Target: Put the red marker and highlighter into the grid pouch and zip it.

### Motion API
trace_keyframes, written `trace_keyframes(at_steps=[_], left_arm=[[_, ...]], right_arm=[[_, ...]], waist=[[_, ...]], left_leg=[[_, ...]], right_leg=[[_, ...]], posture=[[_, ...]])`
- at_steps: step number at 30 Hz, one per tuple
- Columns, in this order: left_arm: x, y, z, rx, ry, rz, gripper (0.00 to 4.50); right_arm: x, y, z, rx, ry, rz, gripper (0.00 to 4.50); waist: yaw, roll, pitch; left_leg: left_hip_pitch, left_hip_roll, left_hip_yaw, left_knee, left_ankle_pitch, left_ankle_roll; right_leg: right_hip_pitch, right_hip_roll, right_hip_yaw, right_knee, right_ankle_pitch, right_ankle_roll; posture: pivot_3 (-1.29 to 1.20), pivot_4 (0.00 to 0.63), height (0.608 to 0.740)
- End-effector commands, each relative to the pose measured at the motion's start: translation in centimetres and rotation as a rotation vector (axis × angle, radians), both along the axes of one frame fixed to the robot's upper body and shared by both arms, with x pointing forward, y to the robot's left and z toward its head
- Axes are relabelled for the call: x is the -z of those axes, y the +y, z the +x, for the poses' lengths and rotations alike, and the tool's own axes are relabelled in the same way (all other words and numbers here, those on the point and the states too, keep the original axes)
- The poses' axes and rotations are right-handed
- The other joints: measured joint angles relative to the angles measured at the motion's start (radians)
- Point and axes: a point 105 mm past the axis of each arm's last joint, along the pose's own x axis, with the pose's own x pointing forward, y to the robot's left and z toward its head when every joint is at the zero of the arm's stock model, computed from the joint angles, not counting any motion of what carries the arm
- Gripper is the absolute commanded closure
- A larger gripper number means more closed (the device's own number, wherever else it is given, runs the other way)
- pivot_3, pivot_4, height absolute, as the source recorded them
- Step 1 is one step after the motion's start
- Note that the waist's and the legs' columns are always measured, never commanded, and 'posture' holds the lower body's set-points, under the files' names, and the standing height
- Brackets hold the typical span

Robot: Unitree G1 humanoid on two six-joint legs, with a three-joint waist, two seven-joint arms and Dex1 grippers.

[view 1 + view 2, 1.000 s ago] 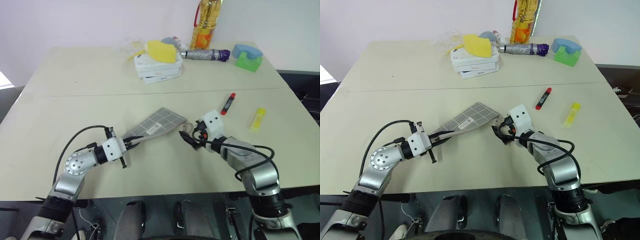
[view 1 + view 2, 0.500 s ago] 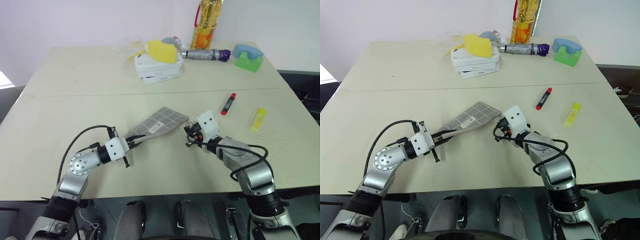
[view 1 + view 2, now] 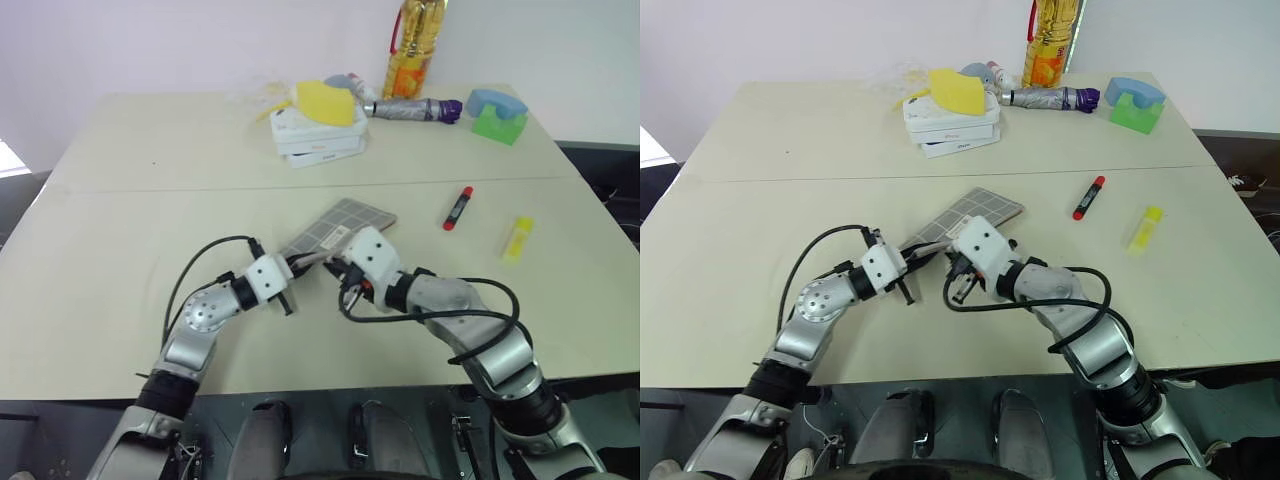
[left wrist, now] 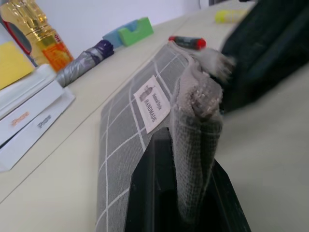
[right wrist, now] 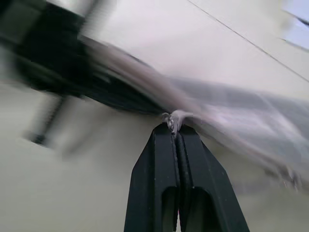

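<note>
The table (image 3: 120, 230) holds everything. At its far edge lie white boxes (image 3: 317, 138) with a yellow lump (image 3: 326, 101) on top, an oil bottle (image 3: 412, 45), a folded umbrella (image 3: 412, 108), and a green and blue block (image 3: 497, 115) at the far right.

Near the middle, the pouch (image 3: 340, 224) lies slanted, its far end resting toward the centre and its near corner lifted off the table. The left gripper (image 3: 297, 265) is clamped on that near corner; the left wrist view shows the fabric bunched between its fingers (image 4: 149, 193), beside the label (image 4: 153, 102). The right gripper (image 3: 347, 283) sits just right of it, its fingers pressed together on a small metal piece at the pouch's edge, the zip pull (image 5: 173, 119) as far as can be told.

The marker (image 3: 457, 207) lies right of the pouch, well apart from it. The highlighter (image 3: 516, 238) lies further right, near the table's right edge.
</note>
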Motion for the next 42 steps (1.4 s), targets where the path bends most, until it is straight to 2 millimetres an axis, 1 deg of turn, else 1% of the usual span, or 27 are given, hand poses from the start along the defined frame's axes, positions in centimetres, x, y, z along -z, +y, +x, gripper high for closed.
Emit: trace_keyframes(at_steps=[1,6,13,15,19,22,23,25,26,27,30,34,36,37,38,40,41,42], left_arm=[[-1.1,-0.9,0.6,-0.003,-0.019,-0.049,4.5],[-1.6,-1.8,1.7,-0.016,-0.025,-0.076,4.5],[-1.2,-3.0,2.7,-0.03,-0.04,-0.072,4.5],[-1.2,-3.3,2.9,-0.033,-0.043,-0.077,4.5],[-1.1,-4.1,2.5,-0.013,-0.049,-0.088,4.5],[-1.0,-4.0,2.5,-0.014,-0.052,-0.087,4.5],[-1.1,-3.9,2.5,-0.019,-0.054,-0.087,4.5],[-1.2,-3.6,2.6,-0.028,-0.06,-0.086,4.5],[-1.3,-3.3,2.6,-0.034,-0.064,-0.088,4.5],[-1.4,-3.0,2.7,-0.04,-0.066,-0.089,4.5],[-1.4,-1.9,2.9,-0.062,-0.067,-0.081,4.5],[-1.3,-0.4,3.2,-0.103,-0.066,-0.065,4.5],[-1.1,0.2,3.1,-0.107,-0.072,-0.045,4.5],[-1.1,0.3,3.1,-0.108,-0.074,-0.039,4.5],[-1.1,0.5,3.2,-0.112,-0.073,-0.038,4.5],[-1.1,0.6,3.1,-0.112,-0.072,-0.036,4.5],[-1.1,0.6,3.1,-0.111,-0.072,-0.035,4.5],[-1.1,0.6,3.0,-0.108,-0.072,-0.034,4.5]], right_arm=[[-1.3,0.7,-0.8,-0.056,-0.047,0.003,4.46],[-1.4,0.5,-1.1,-0.064,-0.049,-0.01,4.46],[-2.2,0.6,-1.1,-0.077,-0.086,-0.013,4.46],[-2.2,0.5,-1.1,-0.074,-0.091,-0.017,4.46],[-2.5,0.1,-0.8,-0.052,-0.099,-0.002,4.46],[-3.0,-0.4,-0.9,-0.052,-0.087,0.019,3.64],[-3.3,-0.7,-0.9,-0.051,-0.089,0.025,3.19],[-3.8,-1.9,-0.7,-0.015,-0.101,0.036,2.12],[-4.1,-2.8,-0.3,0.025,-0.103,0.045,1.66],[-4.2,-4.2,-0.1,0.068,-0.087,0.053,1.11],[-3.7,-8.2,0.7,0.213,-0.011,0.067,1.11],[-3.5,-13.0,3.5,0.525,0.05,0.191,1.11],[-3.2,-15.8,5.4,0.72,0.047,0.229,1.11],[-3.0,-16.8,6.0,0.789,0.042,0.242,1.11],[-2.5,-17.9,6.8,0.858,0.061,0.26,0.84],[-1.6,-19.4,8.2,0.942,0.075,0.274,0.26],[-1.3,-19.9,8.7,0.973,0.069,0.273,0.07],[-1.3,-20.4,9.3,1.005,0.048,0.253,0.07]], waist=[[-0.001,0.0,0.0],[0.0,0.0,0.0],[0.0,0.0,0.0],[0.0,0.0,0.0],[0.0,-0.001,0.0],[0.0,-0.001,0.0],[0.0,-0.001,0.0],[0.0,-0.001,0.0],[0.001,-0.001,0.0],[0.001,-0.001,0.0],[0.002,-0.001,0.0],[-0.005,-0.001,0.0],[-0.006,-0.001,0.0],[-0.004,-0.001,0.0],[-0.002,-0.001,0.0],[-0.001,-0.001,0.0],[-0.001,-0.001,0.0],[-0.001,0.0,0.0]], left_leg=[[0.0,0.0,0.0,0.0,0.0,0.0],[0.0,0.0,-0.001,0.0,0.0,0.0],[0.0,0.0,-0.001,0.0,0.0,0.0],[0.0,0.0,-0.001,0.0,0.0,0.0],[0.0,0.0,-0.001,0.0,0.0,0.0],[0.0,0.0,-0.001,0.0,0.0,0.0],[0.0,0.0,-0.001,0.0,0.0,0.0],[0.0,0.0,-0.001,0.0,0.0,0.0],[0.0,0.0,-0.001,0.0,0.0,0.0],[0.0,0.0,-0.001,0.001,0.0,0.0],[0.0,0.0,-0.002,0.001,0.0,0.0],[0.001,0.0,-0.001,0.0,0.0,0.0],[0.001,0.002,-0.001,0.0,0.0,0.0],[0.002,0.002,-0.001,0.0,0.0,0.0],[0.001,0.002,-0.001,0.0,0.0,0.0],[0.001,0.002,0.0,0.0,0.0,0.0],[0.001,0.001,0.002,0.0,0.0,0.0],[0.001,0.001,0.002,0.0,0.0,0.0]], right_leg=[[0.0,0.0,0.0,0.0,0.0,0.0],[0.0,0.0,0.0,0.0,0.0,0.0],[0.0,0.001,-0.001,0.0,0.0,0.0],[0.0,0.001,-0.001,0.0,0.0,0.0],[0.0,0.0,-0.001,0.0,0.0,0.0],[0.0,0.0,-0.001,0.0,0.0,0.0],[0.0,0.001,-0.001,0.0,0.0,0.0],[0.0,0.0,-0.001,0.0,0.0,0.0],[0.001,0.0,-0.001,0.0,0.0,0.0],[0.001,0.0,-0.001,0.0,0.0,0.0],[0.001,0.0,-0.001,-0.001,0.0,0.0],[0.001,0.001,-0.001,0.0,0.0,0.0],[0.001,0.003,-0.001,0.0,0.001,-0.002],[0.001,0.004,-0.001,0.001,0.001,-0.002],[0.001,0.004,-0.001,0.001,0.001,-0.002],[0.001,0.004,-0.001,0.0,0.001,-0.002],[0.001,0.004,0.0,0.0,0.001,-0.002],[0.001,0.004,0.0,0.0,0.001,-0.002]], posture=[[0.0,0.15,0.74],[0.0,0.15,0.74],[0.0,0.15,0.74],[0.0,0.15,0.74],[0.0,0.15,0.74],[0.0,0.15,0.74],[0.0,0.15,0.74],[0.0,0.15,0.74],[0.0,0.15,0.74],[0.0,0.15,0.74],[0.0,0.15,0.74],[0.0,0.15,0.74],[0.0,0.15,0.74],[0.0,0.15,0.74],[0.0,0.15,0.74],[0.0,0.15,0.74],[0.0,0.15,0.74],[0.0,0.15,0.74]])
